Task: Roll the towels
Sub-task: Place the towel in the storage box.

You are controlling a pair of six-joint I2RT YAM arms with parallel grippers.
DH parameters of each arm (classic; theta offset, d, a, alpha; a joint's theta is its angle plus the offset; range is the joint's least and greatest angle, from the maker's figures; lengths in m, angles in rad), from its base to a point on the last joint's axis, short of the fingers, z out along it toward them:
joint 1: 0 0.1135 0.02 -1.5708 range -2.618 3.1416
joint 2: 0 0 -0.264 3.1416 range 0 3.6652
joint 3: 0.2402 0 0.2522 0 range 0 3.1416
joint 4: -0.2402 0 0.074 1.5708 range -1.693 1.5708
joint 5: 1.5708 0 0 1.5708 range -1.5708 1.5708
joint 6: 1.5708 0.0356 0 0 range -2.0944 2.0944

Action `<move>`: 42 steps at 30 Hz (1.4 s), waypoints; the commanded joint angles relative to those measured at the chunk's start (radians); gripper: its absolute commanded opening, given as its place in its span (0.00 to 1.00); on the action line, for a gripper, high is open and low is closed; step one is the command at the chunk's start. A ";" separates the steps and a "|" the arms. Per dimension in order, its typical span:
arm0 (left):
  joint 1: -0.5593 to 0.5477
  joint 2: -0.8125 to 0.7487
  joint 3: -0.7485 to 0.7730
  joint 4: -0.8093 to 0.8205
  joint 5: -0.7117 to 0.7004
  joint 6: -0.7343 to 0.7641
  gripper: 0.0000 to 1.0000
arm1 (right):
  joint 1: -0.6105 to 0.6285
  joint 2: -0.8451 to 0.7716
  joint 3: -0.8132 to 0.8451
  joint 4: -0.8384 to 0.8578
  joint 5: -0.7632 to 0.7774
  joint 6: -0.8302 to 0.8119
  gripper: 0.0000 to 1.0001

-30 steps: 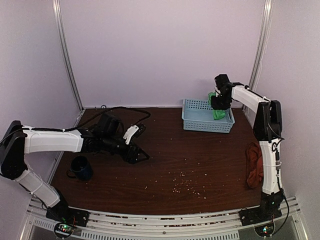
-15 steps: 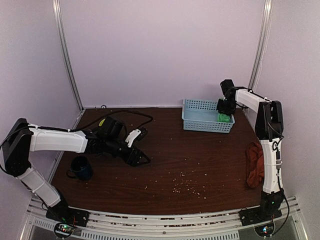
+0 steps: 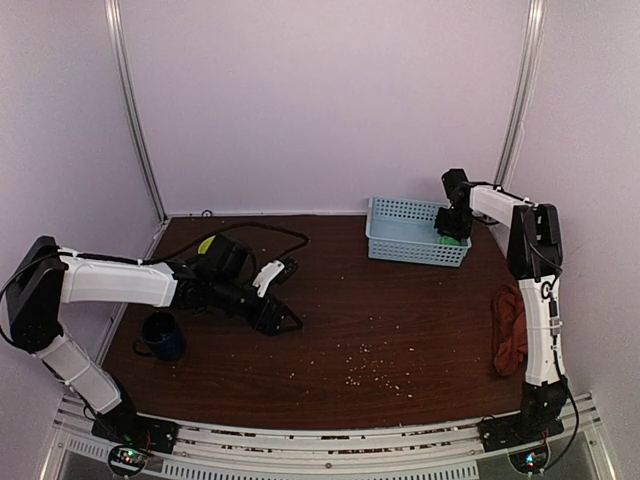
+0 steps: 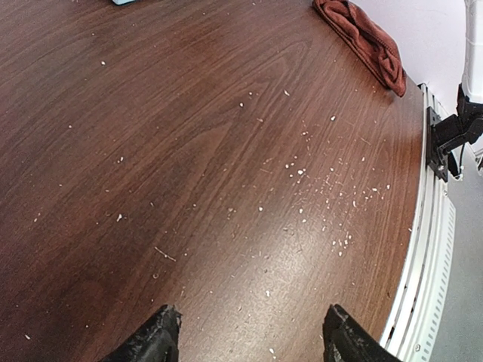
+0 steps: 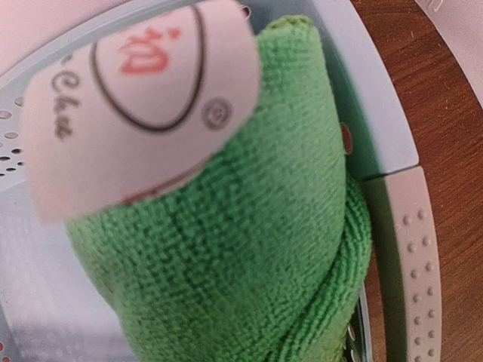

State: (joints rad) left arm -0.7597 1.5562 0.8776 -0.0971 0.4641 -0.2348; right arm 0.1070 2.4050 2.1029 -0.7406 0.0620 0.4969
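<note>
White tag point(image 5: 143, 98) on the green towel point(image 5: 249, 249), upper left of the right wrist view. Dark cursive word at its left edge, maybe "Chue", blurry. Red letters inside a dark oval, unreadable. Small ® mark.

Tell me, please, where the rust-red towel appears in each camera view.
Top external: the rust-red towel lies at the right edge of the table, beside the right arm.
Left wrist: upper right corner, crumpled near the edge.
Right wrist: not in it; the green towel fills the view.
Shared landmark: the brown table, in all three views.
</note>
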 commanded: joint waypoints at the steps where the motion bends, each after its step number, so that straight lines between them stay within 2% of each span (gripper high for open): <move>1: -0.007 -0.001 0.015 0.052 0.003 -0.003 0.67 | 0.003 -0.026 0.002 0.008 0.035 0.005 0.20; 9: -0.008 0.004 0.017 0.063 0.012 -0.002 0.67 | 0.002 -0.067 -0.028 0.024 0.026 -0.001 0.38; 18: -0.009 0.010 0.018 0.077 0.024 -0.004 0.67 | 0.002 -0.111 -0.050 0.032 0.013 0.007 0.43; 22: -0.010 0.006 0.018 0.077 0.024 0.001 0.67 | 0.002 -0.145 -0.064 0.040 0.004 0.010 0.57; 32: -0.009 0.010 0.026 0.071 0.027 0.008 0.67 | 0.002 -0.171 -0.112 0.047 -0.028 0.019 0.59; 42: -0.009 0.002 0.023 0.066 0.023 0.008 0.67 | 0.002 -0.068 -0.076 0.049 -0.011 -0.010 0.63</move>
State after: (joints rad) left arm -0.7631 1.5597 0.8776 -0.0677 0.4759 -0.2344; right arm 0.1070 2.2841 1.9987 -0.7006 0.0380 0.5022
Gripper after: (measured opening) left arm 0.668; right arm 0.604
